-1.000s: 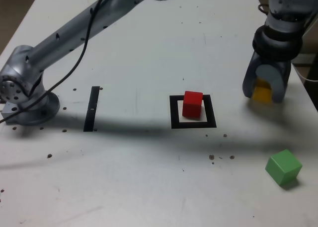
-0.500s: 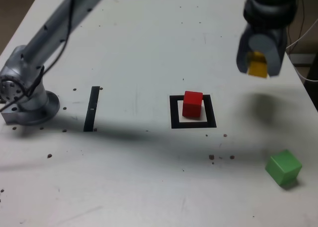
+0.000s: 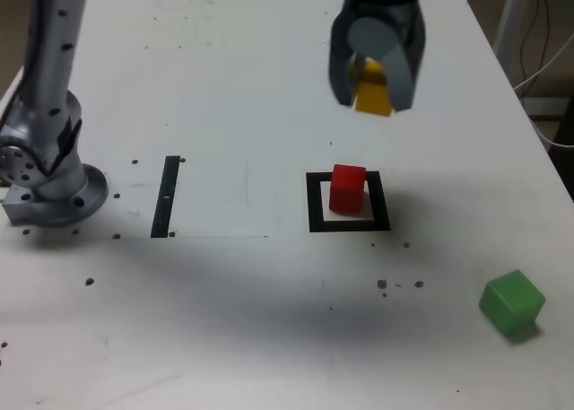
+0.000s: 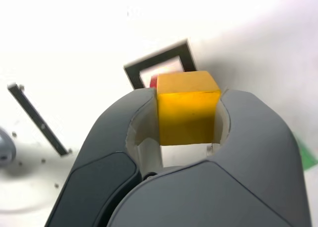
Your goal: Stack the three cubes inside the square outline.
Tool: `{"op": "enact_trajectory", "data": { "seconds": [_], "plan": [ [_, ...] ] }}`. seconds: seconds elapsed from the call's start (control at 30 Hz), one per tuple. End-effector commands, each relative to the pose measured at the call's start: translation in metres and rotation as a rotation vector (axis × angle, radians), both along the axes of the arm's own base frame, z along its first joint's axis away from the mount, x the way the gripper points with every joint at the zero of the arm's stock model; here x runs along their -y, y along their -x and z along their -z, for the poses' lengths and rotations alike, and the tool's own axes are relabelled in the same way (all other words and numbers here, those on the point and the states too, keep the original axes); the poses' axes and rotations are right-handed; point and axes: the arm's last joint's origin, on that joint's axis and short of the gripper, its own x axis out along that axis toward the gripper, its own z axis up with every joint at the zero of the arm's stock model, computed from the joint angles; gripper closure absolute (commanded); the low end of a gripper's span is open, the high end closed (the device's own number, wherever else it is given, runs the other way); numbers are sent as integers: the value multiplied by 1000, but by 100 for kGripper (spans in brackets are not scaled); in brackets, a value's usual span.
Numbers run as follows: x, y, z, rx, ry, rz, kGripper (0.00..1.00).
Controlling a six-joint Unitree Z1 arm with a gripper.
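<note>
Wrist view: red cube (image 4: 154, 81) mostly hidden behind the yellow cube (image 4: 189, 108), only a sliver visible; square outline (image 4: 159, 58) partly covered too, and soft-edged. Green cube (image 4: 304, 155) cut by the exterior view's counterpart, the wrist picture's edge, and partly behind the jaws (image 4: 190, 108). Arm base (image 4: 5, 148) also cropped there. Jaws run out of that frame. Exterior view: arm (image 3: 54, 60) motion-blurred, upper part out of frame; wrist end cropped as well. Jaws and yellow cube blurred, contact faces unreadable. Far-side cables (image 3: 538, 78) leave the picture. Small marks on tabletop (image 3: 224, 338) too tiny to identify.
</note>
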Motion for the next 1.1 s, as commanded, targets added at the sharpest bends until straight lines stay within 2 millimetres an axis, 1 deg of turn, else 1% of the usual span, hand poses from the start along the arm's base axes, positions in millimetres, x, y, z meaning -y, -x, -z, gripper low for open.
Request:
{"op": "enact_trajectory", "data": {
  "seconds": [0.0,0.13,0.3,0.53,0.77,0.9,1.07],
  "plan": [
    [9,2,10,-32,5,-2,71],
    [21,10,22,-72,13,0,71],
    [26,19,31,-63,12,-5,71],
    [22,23,42,-37,24,-17,71],
    [8,24,60,-40,46,-41,71],
    [4,24,65,-31,64,-39,71],
    [4,23,67,-17,79,-36,71]
  ]
}}
